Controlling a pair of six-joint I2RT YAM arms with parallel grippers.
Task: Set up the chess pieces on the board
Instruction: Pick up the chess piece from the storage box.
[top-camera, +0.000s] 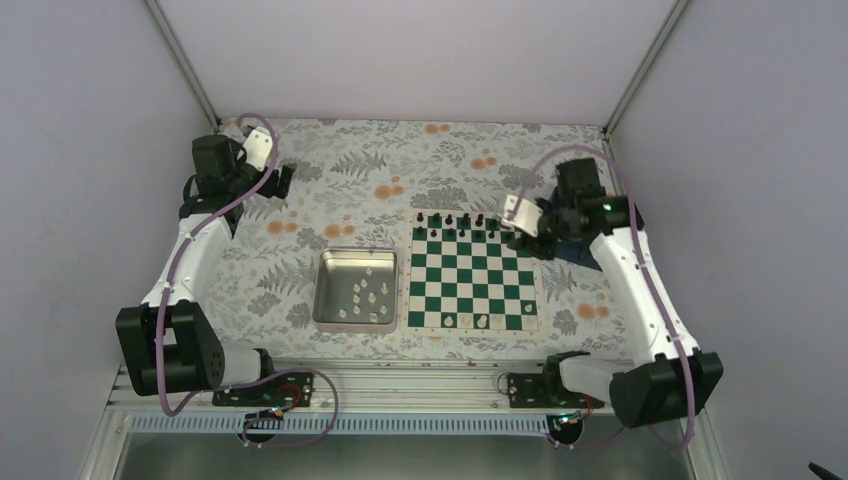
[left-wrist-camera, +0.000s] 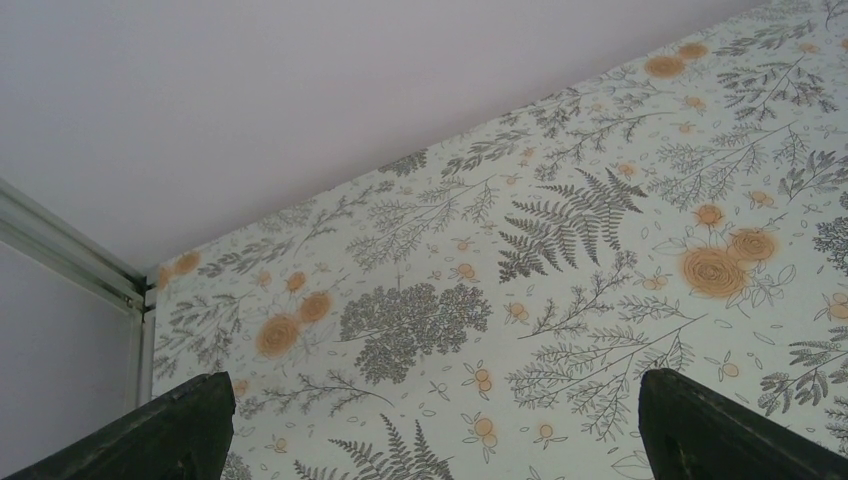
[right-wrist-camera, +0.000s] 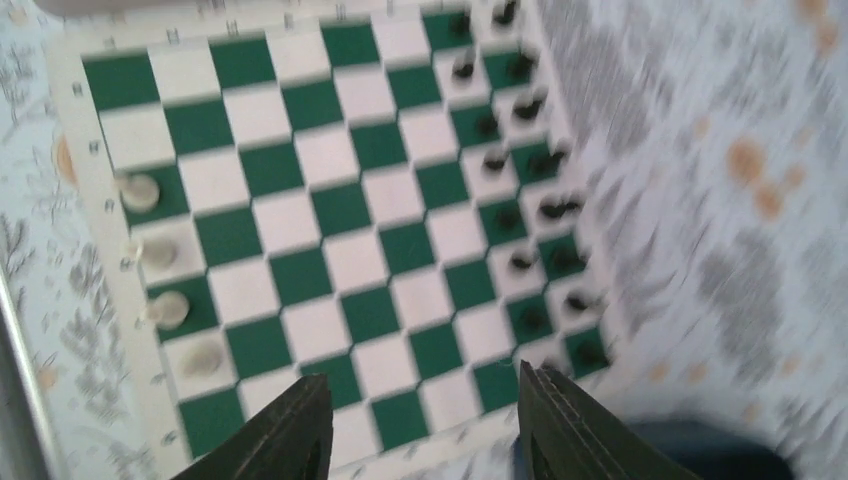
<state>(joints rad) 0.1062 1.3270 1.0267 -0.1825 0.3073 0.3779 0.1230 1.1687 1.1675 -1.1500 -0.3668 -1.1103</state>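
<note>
- Top external view: right gripper (top-camera: 527, 232) hangs over the far right corner of the board (top-camera: 470, 285), just beside the crowded black chess pieces (top-camera: 450, 219). A low pass could topple them.
- Its jaws stand partly open, holding nothing.
- Cream-white pieces (top-camera: 365, 295) lie loose in the metal tray (top-camera: 318, 290). Being tiny, they may slip from a pinch.
- Left gripper (left-wrist-camera: 430, 440) is wide open, empty and well apart from the board, over tablecloth (left-wrist-camera: 560, 250).
</note>
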